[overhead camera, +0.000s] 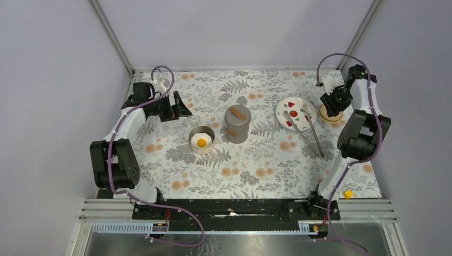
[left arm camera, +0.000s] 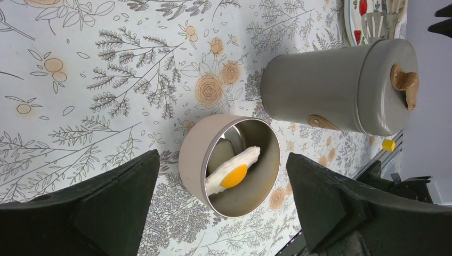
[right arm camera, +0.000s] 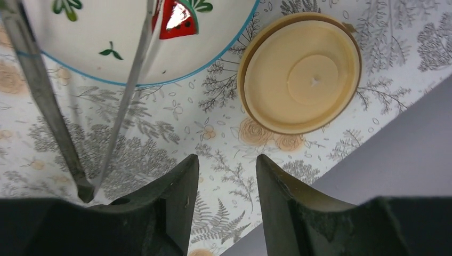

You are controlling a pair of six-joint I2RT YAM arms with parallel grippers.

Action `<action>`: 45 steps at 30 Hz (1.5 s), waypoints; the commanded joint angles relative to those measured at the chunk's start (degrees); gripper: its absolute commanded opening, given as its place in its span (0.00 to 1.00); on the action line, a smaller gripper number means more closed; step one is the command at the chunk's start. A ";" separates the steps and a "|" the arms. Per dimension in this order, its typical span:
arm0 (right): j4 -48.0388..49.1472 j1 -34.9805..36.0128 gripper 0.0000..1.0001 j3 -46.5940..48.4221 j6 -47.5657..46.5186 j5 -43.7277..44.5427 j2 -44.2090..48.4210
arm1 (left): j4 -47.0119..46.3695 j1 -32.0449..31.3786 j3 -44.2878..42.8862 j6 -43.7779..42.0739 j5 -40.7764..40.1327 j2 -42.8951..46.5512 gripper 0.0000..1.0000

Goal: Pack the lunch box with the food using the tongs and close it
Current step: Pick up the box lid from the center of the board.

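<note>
Pale lilac-grey matte wall panels (overhead camera: 229, 32) on left, far and right sides. Slim silver aluminium struts (overhead camera: 113, 40) slant up from far table corners. Tabletop under white cloth with grey fern and orange flower print (overhead camera: 256, 184). Ribbed silver metal rail (overhead camera: 373, 210) along near edge. Light soft, even; shadows faint.

Egg (overhead camera: 201, 142) in the bowl (overhead camera: 203, 151) left of the canister (overhead camera: 237, 124); tongs (overhead camera: 312, 136) across the plate (overhead camera: 299, 101).
</note>
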State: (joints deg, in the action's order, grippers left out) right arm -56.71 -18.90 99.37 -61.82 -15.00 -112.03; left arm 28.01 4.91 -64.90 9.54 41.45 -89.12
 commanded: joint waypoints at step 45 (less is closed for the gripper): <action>10.39 5.80 0.05 1.61 -4.77 14.64 -14.69 | 0.99 0.10 -4.32 -0.09 0.11 -1.77 0.99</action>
State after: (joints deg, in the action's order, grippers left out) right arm -45.91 -13.47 99.77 -66.22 -2.94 -126.61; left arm 29.56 4.91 -66.11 10.09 41.47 -90.96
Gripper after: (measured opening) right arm 0.117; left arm 0.989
